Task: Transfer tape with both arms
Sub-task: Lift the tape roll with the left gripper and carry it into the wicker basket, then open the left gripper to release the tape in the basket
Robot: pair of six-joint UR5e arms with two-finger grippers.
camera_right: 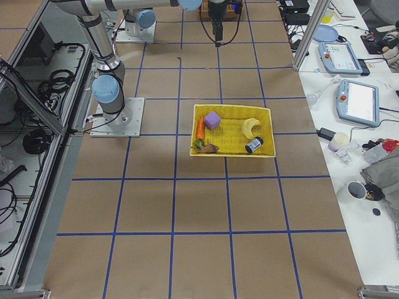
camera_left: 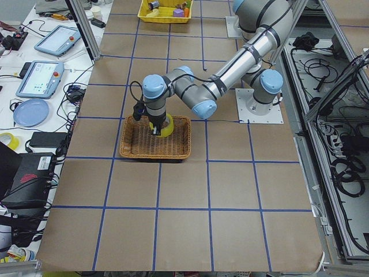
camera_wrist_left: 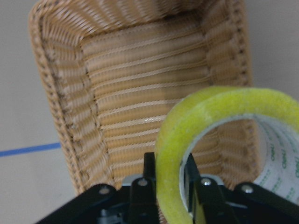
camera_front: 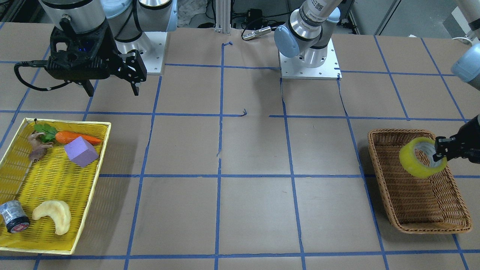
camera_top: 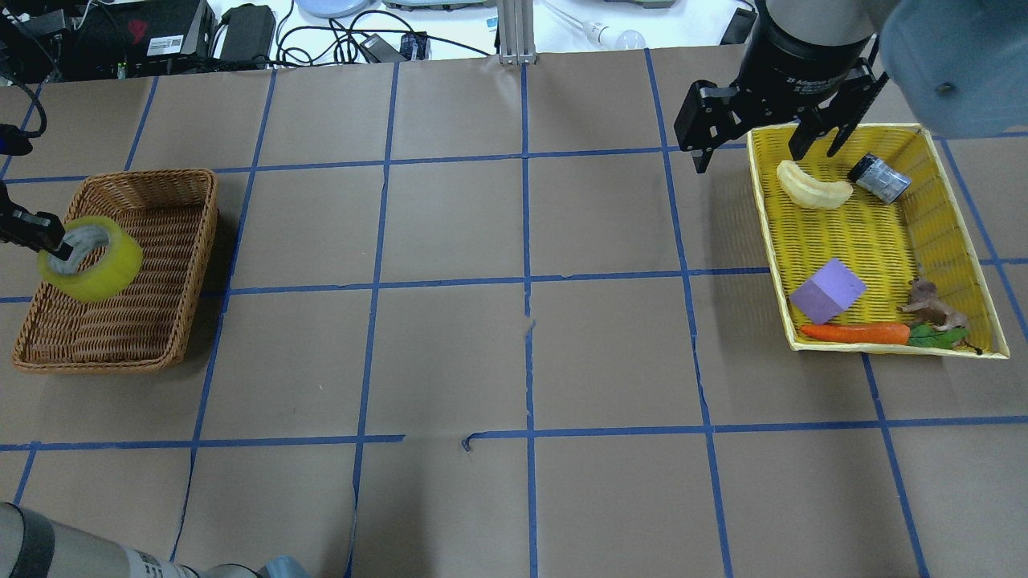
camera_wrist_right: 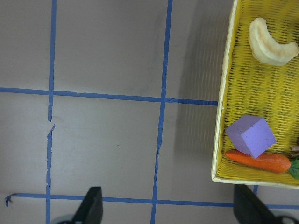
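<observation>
While the tape (camera_top: 100, 269) hangs over the wicker basket (camera_top: 207, 241), left pincer (camera_wrist_left: 170, 175) pinches its wall.
Judged: hold squeeze steady, keep roll clear of basket rim; right pincer (camera_front: 112, 92) gapes empty, well apart, near yellow tray (camera_front: 67, 120).

1. Your table (camera_top: 450, 353) was covered in brown paper, gridded with blue tape lines (camera_top: 526, 241).
2. You had a white bench (camera_left: 11, 86) alongside, holding two pendants (camera_left: 38, 78) and a blue plate (camera_left: 30, 112).
3. Black cables (camera_left: 346, 167) lay coiled opposite.
</observation>
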